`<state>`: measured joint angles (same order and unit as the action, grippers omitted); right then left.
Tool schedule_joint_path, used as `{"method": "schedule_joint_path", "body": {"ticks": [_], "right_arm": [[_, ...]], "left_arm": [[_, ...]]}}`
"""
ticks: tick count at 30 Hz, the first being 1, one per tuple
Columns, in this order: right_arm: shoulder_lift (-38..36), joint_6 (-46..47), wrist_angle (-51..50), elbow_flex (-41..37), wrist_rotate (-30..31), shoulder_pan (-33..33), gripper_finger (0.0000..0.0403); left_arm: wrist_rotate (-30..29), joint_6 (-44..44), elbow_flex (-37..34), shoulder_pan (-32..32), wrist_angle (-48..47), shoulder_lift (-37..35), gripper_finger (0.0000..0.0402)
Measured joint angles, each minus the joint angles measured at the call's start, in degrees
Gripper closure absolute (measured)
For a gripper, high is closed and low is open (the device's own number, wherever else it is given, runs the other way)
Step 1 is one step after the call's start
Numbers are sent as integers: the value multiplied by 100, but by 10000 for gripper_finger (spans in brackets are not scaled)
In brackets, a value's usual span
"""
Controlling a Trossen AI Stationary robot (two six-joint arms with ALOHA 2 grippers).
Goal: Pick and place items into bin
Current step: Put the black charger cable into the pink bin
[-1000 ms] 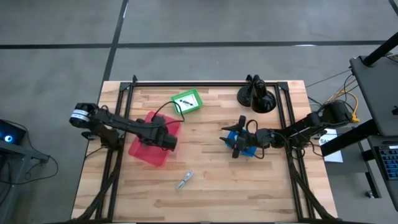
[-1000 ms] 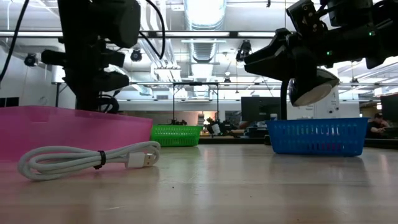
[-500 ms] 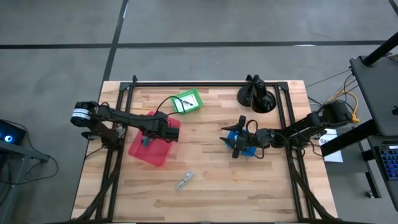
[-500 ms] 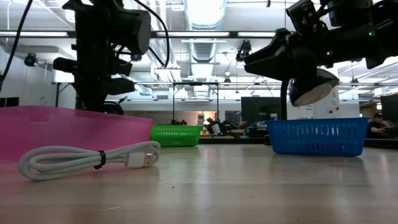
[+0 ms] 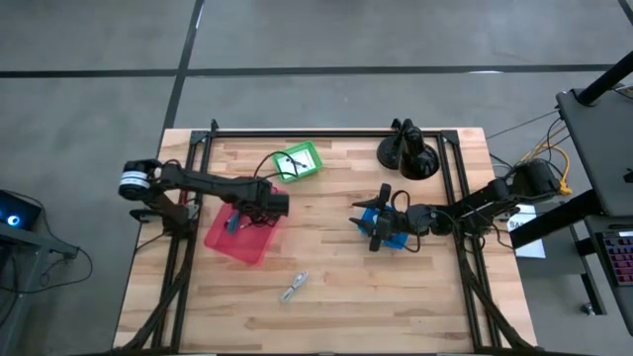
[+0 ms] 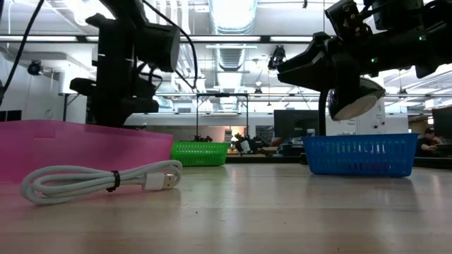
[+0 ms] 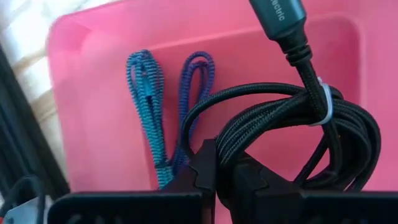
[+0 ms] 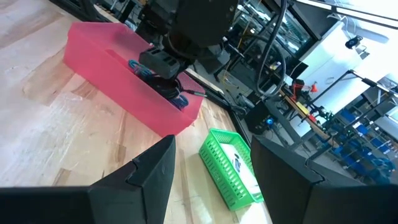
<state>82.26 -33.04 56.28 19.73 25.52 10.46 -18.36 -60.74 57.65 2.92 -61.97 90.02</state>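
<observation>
- Left gripper [image 7: 214,177] is hanging over the pink bin [image 5: 224,242], fingers clamped on a black coiled cable [image 7: 298,134]; the pinch is taking the coil at one edge, so the bundle is dangling just ahead of the fingertips.
- Cable is tied with a white band [image 7: 320,99], which is keeping the loops together, so one pinch is carrying the whole coil.
- Directly below the gripper, a teal and blue braided cable [image 7: 155,118] is lying on the bin floor. The black coil appears clear of it, poised for release.
- Right gripper [image 8: 211,180] is waiting over the blue basket [image 5: 396,232], well apart from the left one, fingers partly open and holding nothing.
- A white cable [image 6: 99,180] is lying loose on the table, nearer the front edge than either gripper; probably a later pick.
- A green basket [image 5: 298,160] is sitting just beyond the pink bin.
</observation>
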Motion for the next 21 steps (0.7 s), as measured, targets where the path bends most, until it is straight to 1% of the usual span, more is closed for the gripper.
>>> {"method": "schedule_joint_path", "body": {"ticks": [8, 16, 21], "right_arm": [[0, 0, -38, 0, 0, 0, 207], [0, 0, -38, 0, 0, 0, 207], [0, 0, -36, 0, 0, 0, 207]], "left_arm": [[30, 136, 0, 89, 4, 88, 397], [8, 138, 0, 87, 6, 74, 353], [8, 173, 0, 87, 4, 74, 336]]}}
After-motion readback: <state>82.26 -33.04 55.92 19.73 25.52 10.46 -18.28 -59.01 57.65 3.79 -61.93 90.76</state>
